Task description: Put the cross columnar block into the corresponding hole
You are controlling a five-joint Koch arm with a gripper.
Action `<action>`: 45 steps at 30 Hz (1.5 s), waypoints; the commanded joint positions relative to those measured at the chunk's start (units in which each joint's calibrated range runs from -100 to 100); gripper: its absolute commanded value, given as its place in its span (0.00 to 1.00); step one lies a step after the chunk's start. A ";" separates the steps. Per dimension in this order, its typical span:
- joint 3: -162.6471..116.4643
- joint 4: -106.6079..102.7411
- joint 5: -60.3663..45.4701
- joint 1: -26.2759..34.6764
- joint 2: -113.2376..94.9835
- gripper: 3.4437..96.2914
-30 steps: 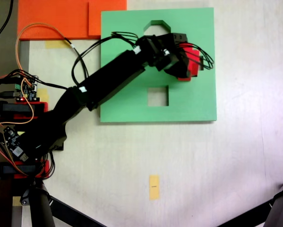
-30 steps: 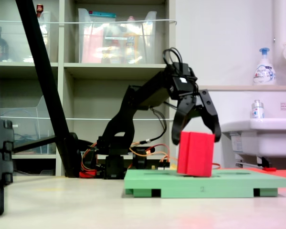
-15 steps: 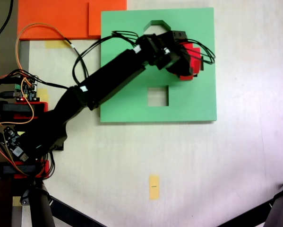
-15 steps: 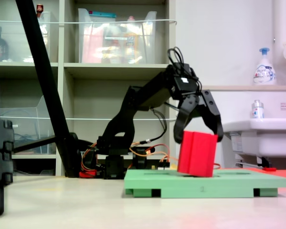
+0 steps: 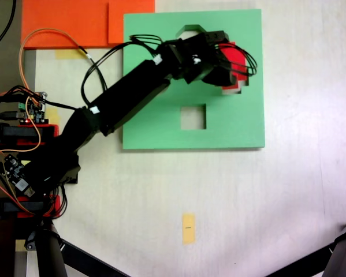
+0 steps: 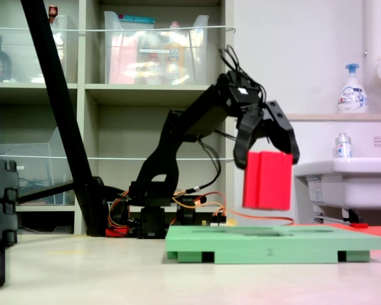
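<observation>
Clamped on the cross columnar block, the gripper, fingers pressed against the top of its two sides. Held clear of the green foam board in the second exterior view, with open air under the red block. Seen in the first exterior view as a red patch mostly hidden beneath the gripper, above the board's upper right part. Just below it there, an edge of the corresponding hole; nearer the first exterior view's middle, a square cutout
</observation>
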 commanded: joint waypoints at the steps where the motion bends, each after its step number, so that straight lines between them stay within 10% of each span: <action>1: 5.77 5.43 -0.68 -0.15 -4.62 0.36; 45: 5.77 9.66 -1.47 -0.15 14.66 0.36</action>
